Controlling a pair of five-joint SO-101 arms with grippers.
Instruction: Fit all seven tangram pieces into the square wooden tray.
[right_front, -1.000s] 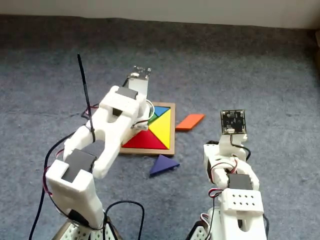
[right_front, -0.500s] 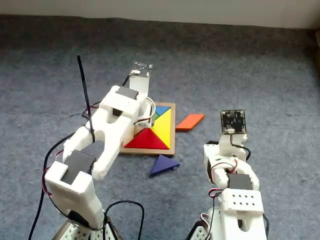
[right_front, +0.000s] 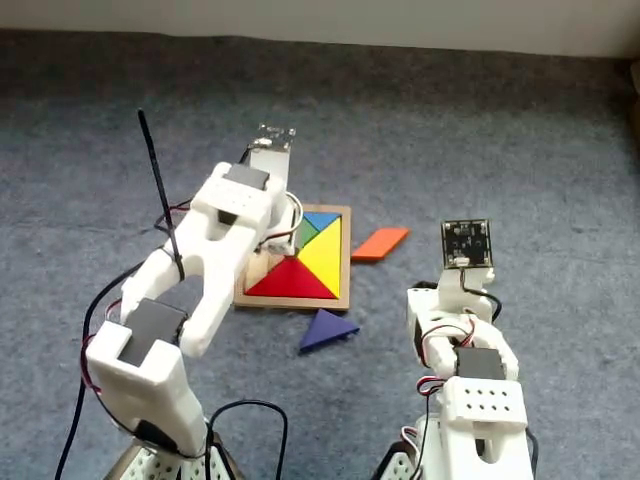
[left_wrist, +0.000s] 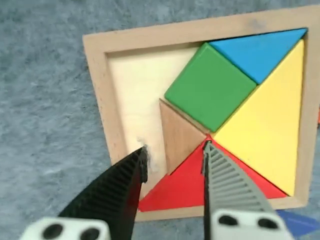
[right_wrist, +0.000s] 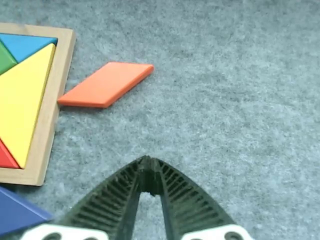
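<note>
The left arm (right_front: 235, 215) is pulling back over the tray (left_wrist: 150, 36), jaws gaping, empty; right jaws are sitting closed, empty. Next likely means fetching the orange parallelogram (right_wrist: 105, 84) or dark blue triangle (right_front: 328, 330).

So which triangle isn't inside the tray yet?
The dark blue triangle. It lies on the carpet just outside the wooden tray, while the red, yellow, light blue and brown triangles already sit inside.
</note>
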